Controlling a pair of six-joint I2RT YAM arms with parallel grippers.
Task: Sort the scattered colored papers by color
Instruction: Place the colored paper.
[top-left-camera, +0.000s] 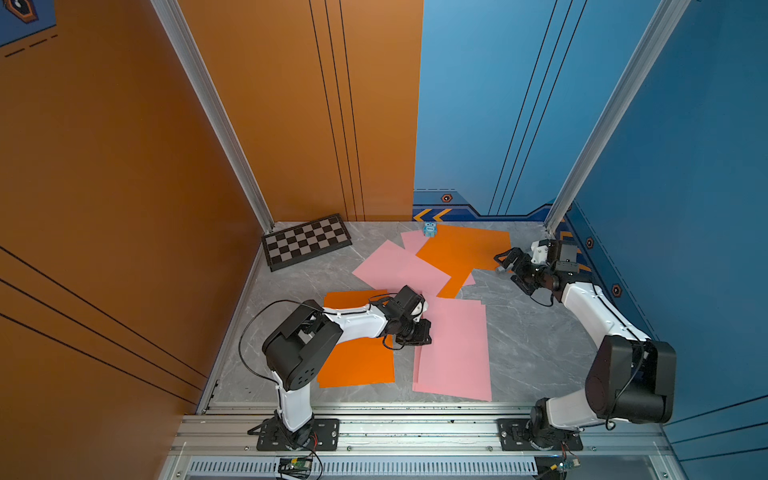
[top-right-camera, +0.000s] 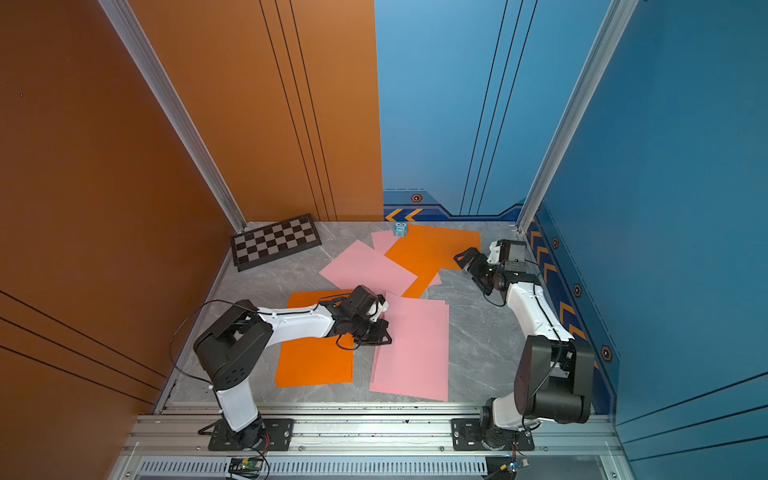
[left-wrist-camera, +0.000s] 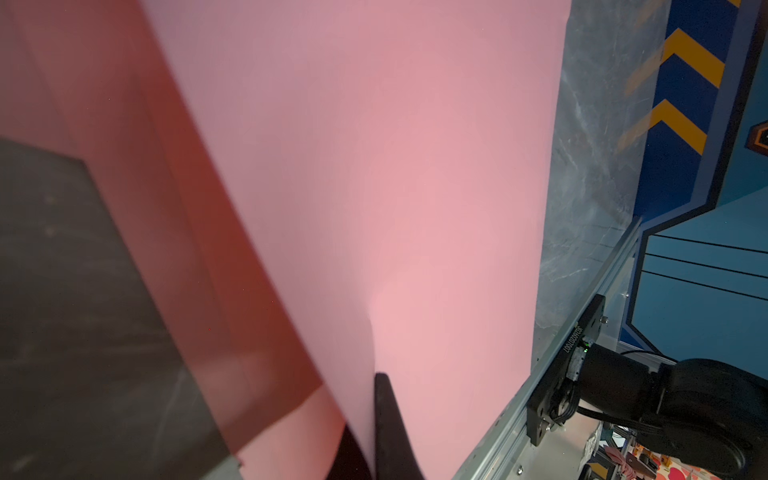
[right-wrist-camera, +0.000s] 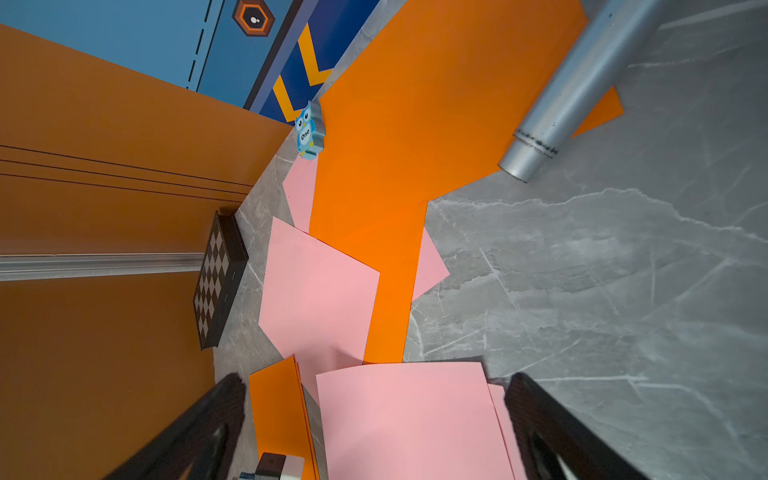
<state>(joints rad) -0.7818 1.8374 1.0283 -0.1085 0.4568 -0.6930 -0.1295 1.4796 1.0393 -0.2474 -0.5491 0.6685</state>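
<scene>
My left forearm hid part of the orange stack (top-left-camera: 357, 368). In both top views my left gripper (top-left-camera: 417, 334) covered its own grip. The wrist view showed its fingers (left-wrist-camera: 387, 415) clenched on the lifted edge of the pink sheet (top-left-camera: 455, 353). My right gripper (top-left-camera: 508, 268), spread wide and empty, hovered by the far orange sheet (top-left-camera: 461, 249), bare table (top-left-camera: 532, 332) beside it.

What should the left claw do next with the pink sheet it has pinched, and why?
Probably open and let go: the left claw is shut on the edge of a pink sheet, which lies almost squarely over a second pink sheet, beside the orange sheets.
</scene>
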